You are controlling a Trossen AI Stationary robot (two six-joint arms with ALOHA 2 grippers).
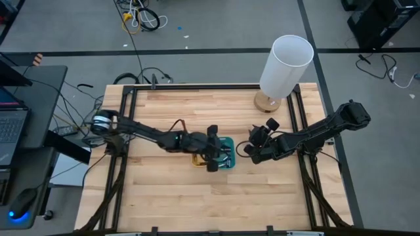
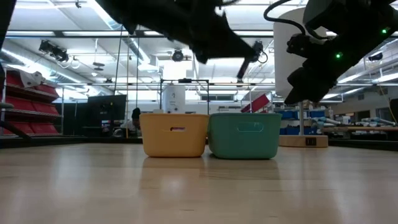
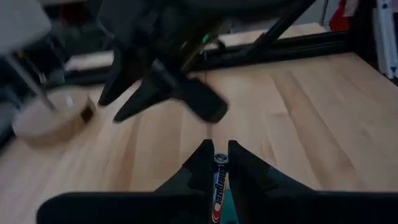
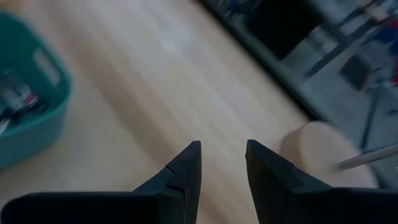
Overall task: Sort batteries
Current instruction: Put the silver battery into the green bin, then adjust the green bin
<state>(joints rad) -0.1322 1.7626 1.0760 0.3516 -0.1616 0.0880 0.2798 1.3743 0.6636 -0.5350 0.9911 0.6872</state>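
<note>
A yellow tray (image 1: 197, 160) and a teal tray (image 1: 229, 155) stand side by side mid-table; in the low view the yellow tray (image 2: 174, 134) is left of the teal tray (image 2: 244, 135). Several batteries (image 4: 18, 99) lie inside the teal tray (image 4: 28, 121). My left gripper (image 1: 213, 152) hovers above the trays, shut on one dark battery (image 3: 219, 182). My right gripper (image 1: 253, 148) hangs just right of the teal tray, above the table, with its fingers open (image 4: 224, 155) and nothing between them. My left gripper pinches one battery between its two fingers. The battery lies along the fingers, and its silvery end (image 3: 220, 159) shows at their tips. It is lifted clear above the trays.
A lamp with a white cylindrical shade (image 1: 287, 62) stands on a round wooden base (image 1: 268, 102) near the table's far right corner. Bare wood lies on the near half of the table (image 1: 210, 203). Black frame rails (image 1: 298, 118) run along the table's sides.
</note>
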